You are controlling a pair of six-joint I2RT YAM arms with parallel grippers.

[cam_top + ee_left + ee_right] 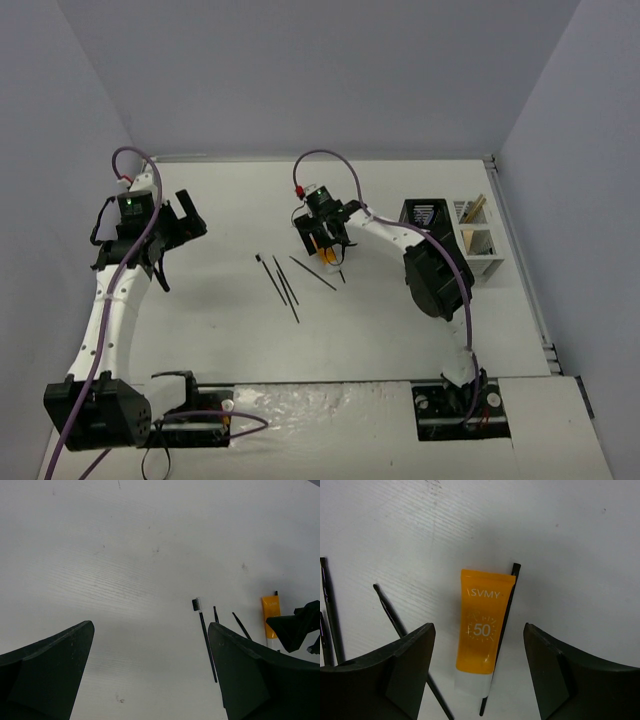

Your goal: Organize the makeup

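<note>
The step in hand looks like a pick of the tube. The right gripper hangs over it mid-counter with its jaws apart, one on each side and neither touching, so nothing is held. The tube lies flat on the counter, white end toward the wrist camera, with a thin black stick along its right edge, touching or very nearly so. The next move, as I judge it, calls for coming straight down and closing on the tube alone (the stick lies close enough to be caught in the same pinch or flicked aside), then carrying it right to the holders. A few black pencils lie loose just left of the tube, one of them a brush with a pale head. The left gripper is wide open and empty, hovering over bare counter well to the left of them. Near the right edge stand a black mesh bin and, just beside it, a white rack of compartments. Beige sticks stand tilted in the rack's far compartment and a nearer one also holds something beige. What the mesh bin holds I cannot tell, since the right arm covers part of it.
</note>
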